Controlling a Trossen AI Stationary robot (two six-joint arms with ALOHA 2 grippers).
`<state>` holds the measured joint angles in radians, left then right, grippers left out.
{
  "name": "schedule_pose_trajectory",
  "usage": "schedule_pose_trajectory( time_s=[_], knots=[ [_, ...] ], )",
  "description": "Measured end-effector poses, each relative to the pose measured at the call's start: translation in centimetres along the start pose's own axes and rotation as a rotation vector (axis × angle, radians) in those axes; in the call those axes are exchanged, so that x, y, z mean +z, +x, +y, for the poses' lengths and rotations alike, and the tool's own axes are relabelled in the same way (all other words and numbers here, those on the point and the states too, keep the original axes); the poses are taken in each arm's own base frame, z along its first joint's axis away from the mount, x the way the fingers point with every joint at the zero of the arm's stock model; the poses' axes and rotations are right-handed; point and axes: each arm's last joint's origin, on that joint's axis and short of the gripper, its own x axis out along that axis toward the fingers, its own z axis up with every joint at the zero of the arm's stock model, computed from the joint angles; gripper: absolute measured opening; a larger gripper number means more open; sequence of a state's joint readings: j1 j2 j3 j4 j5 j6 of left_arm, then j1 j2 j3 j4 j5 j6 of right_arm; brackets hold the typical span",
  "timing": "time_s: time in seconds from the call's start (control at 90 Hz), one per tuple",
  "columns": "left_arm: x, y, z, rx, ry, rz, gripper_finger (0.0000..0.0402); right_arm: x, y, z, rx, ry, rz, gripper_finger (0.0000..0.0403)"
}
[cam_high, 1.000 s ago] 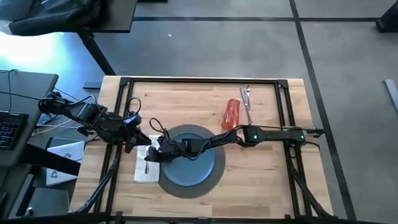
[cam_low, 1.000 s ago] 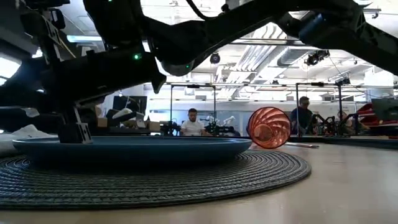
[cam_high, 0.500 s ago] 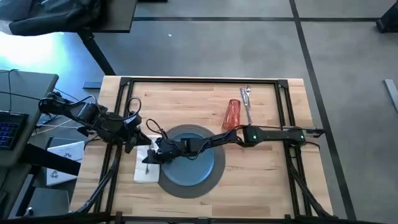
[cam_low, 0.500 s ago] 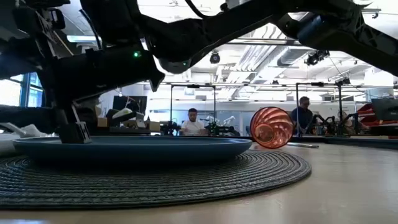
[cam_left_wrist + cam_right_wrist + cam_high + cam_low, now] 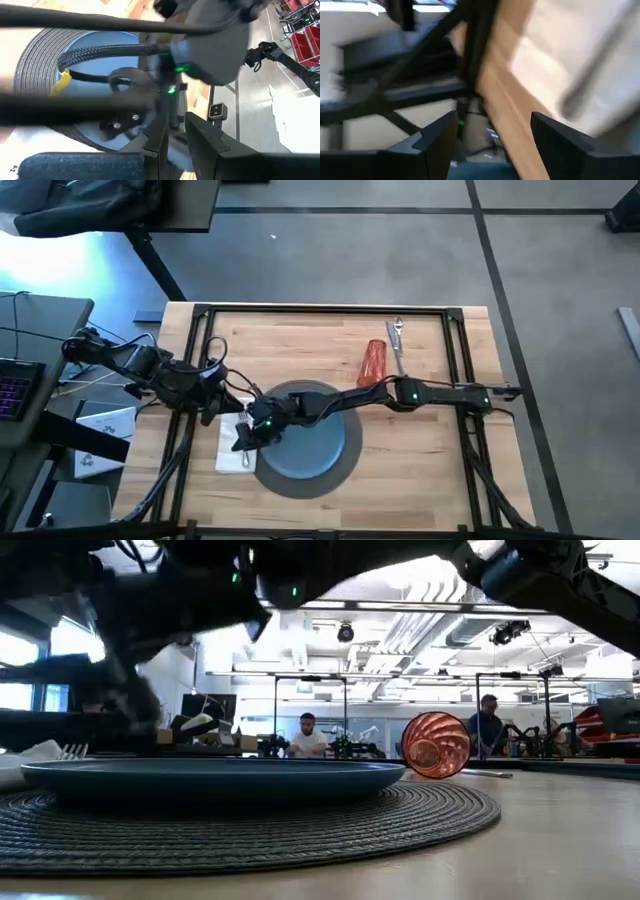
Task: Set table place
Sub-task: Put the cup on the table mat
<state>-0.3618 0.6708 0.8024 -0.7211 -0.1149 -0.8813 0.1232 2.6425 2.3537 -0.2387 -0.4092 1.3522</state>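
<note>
The right arm is extended across the table from the right edge, with its elbow raised. The right gripper (image 5: pixel 243 438) is positioned low at the far reach; in the right wrist view its two dark fingers (image 5: pixel 436 145) are seen spread well apart. The left arm is reached in from the left edge, and the left gripper (image 5: pixel 213 406) is held just beside the right one, with its fingers (image 5: pixel 210 147) parted.
</note>
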Motion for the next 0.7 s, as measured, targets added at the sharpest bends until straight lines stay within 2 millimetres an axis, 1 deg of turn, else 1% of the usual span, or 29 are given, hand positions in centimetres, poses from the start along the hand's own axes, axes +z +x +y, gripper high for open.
schedule_pose_trajectory(
  time_s=[0.044,0.133,0.256,0.333,0.378,0.422,0.467,0.533,0.556,0.622,0.656,0.7],
  knots=[
    [0.0,0.0,0.0,0.000,0.000,-0.001,0.0051,-0.3,-1.3,0.5,-0.090,-0.030,0.009,0.0230],
    [0.0,0.0,0.0,0.000,-0.007,-0.002,0.0051,-1.0,-5.4,1.9,-0.307,-0.106,0.031,0.0216],
    [0.1,0.0,-0.1,-0.001,-0.008,-0.013,0.0051,-2.7,-13.5,4.1,-0.693,-0.236,-0.001,0.0194],
    [0.1,0.0,0.0,0.011,-0.009,-0.027,0.0051,-4.0,-19.0,5.6,-0.946,-0.328,-0.067,0.0184],
    [0.2,0.0,0.0,0.019,-0.009,-0.037,0.0051,-4.7,-21.9,6.5,-1.050,-0.379,-0.121,0.0180],
    [0.2,0.0,0.0,0.029,-0.010,-0.052,0.0051,-5.0,-24.1,7.5,-1.074,-0.432,-0.192,0.0180],
    [0.3,0.0,0.0,0.040,-0.010,-0.067,0.0051,-5.3,-26.5,8.3,-1.051,-0.493,-0.209,0.0180],
    [0.4,0.1,0.1,0.060,-0.011,-0.093,0.0051,-5.5,-29.1,8.4,-1.053,-0.538,-0.184,0.0184],
    [0.4,0.1,0.1,0.067,-0.011,-0.101,0.0051,-5.6,-29.9,8.2,-1.064,-0.544,-0.170,0.0187],
    [0.4,0.2,0.1,0.085,-0.020,-0.115,0.0051,-5.7,-31.6,6.8,-1.110,-0.578,-0.103,0.0199],
    [0.4,0.3,0.1,0.093,-0.030,-0.125,0.0051,-5.8,-32.1,5.9,-1.124,-0.601,-0.062,0.0208],
    [0.5,0.3,0.2,0.108,-0.038,-0.138,0.0051,-5.8,-32.4,5.0,-1.093,-0.643,-0.009,0.0222]
  ],
)
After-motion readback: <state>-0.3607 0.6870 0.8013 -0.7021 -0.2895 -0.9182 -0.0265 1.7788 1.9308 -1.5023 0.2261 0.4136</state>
